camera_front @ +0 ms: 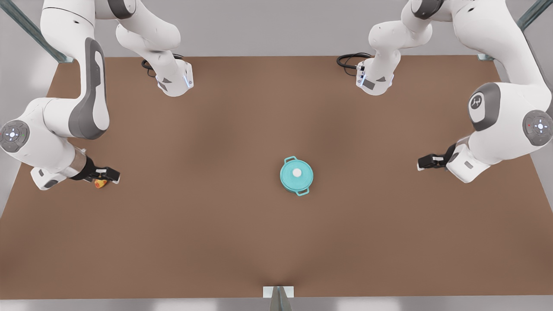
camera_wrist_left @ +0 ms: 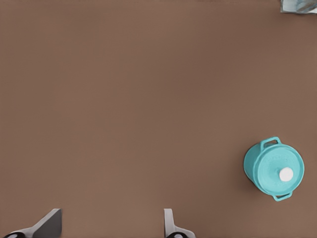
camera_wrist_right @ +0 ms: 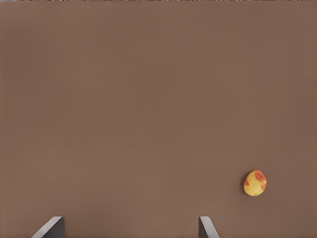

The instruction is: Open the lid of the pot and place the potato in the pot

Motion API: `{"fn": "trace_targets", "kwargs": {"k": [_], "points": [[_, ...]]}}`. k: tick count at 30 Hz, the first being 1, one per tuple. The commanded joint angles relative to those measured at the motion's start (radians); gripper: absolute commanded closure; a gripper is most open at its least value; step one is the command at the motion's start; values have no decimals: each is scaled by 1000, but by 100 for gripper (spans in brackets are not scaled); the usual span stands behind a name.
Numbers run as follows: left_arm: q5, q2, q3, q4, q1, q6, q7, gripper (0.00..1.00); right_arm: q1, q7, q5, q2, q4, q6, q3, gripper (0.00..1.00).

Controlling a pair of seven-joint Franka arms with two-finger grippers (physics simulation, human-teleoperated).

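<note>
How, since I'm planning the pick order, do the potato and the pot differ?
The potato is tiny and yellow-orange; the pot is far bigger and teal. The potato lies by the open right claw at the front view's left; the pot stands mid-table, apart from the open left claw. Both rest on the table.

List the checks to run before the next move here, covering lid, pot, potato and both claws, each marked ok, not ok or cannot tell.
1. Pot lid sits closed on the pot, free to lift: ok.
2. Pot stands upright on the table: ok.
3. Left claw open: ok.
4. Left claw above the lid's knob: not ok; it hangs off to the front view's right, apart from the pot.
5. Right claw open: ok.
6. Potato between the right claw's fingers: not ok; it lies on the table beside them.
</note>
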Motion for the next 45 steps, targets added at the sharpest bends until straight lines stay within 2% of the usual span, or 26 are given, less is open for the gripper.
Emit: {"fn": "trace_targets", "kwargs": {"k": [1, 4, 5, 6, 8, 12, 15, 18, 23, 26, 28, 36, 39, 41, 45], "points": [[11, 6, -2, 4, -5, 91, 46, 0, -1, -4, 1, -1, 0, 16, 0, 0], [34, 85, -6, 24, -104, 166, -119, 0, -98, -2, 38, 20, -8, -87, -14, 0], [152, 86, -5, 48, -242, 161, -170, 0, -140, -28, 68, 20, -11, -91, -16, 0], [189, 101, -5, 54, -371, 164, -480, 0, -164, -96, 70, 19, -12, -98, -14, 0], [146, 132, -5, 50, -561, 192, -799, 0, -196, -115, 62, 11, -49, -104, -17, 0], [183, 327, 1, 65, -704, 376, -1179, 0, -266, -116, 58, -12, -139, -6, -23, 0], [200, 410, 6, 97, -703, 401, -1209, 0, -211, 20, 32, -12, -172, 48, -20, 0], [205, 410, 6, 47, -701, 463, -1155, 0, -205, 28, -24, 39, -221, 205, -20, 0], [215, 411, 4, 24, -718, 465, -1159, 0, -231, 36, -34, 68, -258, 263, -28, 0], [277, 413, 4, -27, -701, 465, -1104, 0, -246, 34, -13, 7, -435, 499, -28, 0], [277, 405, 4, -90, -699, 508, -1101, 0, -246, 36, -13, 11, -474, 599, -26, 0], [280, 414, 4, -121, -699, 531, -1101, 0, -266, 86, -27, 70, -501, 623, -23, 0], [281, 417, 4, -127, -698, 532, -1100, 0, -286, 86, -27, 99, -532, 688, -26, 0], [284, 422, 4, -127, -696, 539, -1101, 4, -286, 86, -25, 116, -528, 705, -28, 0], [294, 439, 4, -127, -693, 552, -1101, 6, -302, 139, -27, 155, -497, 711, -28, 0]]}}
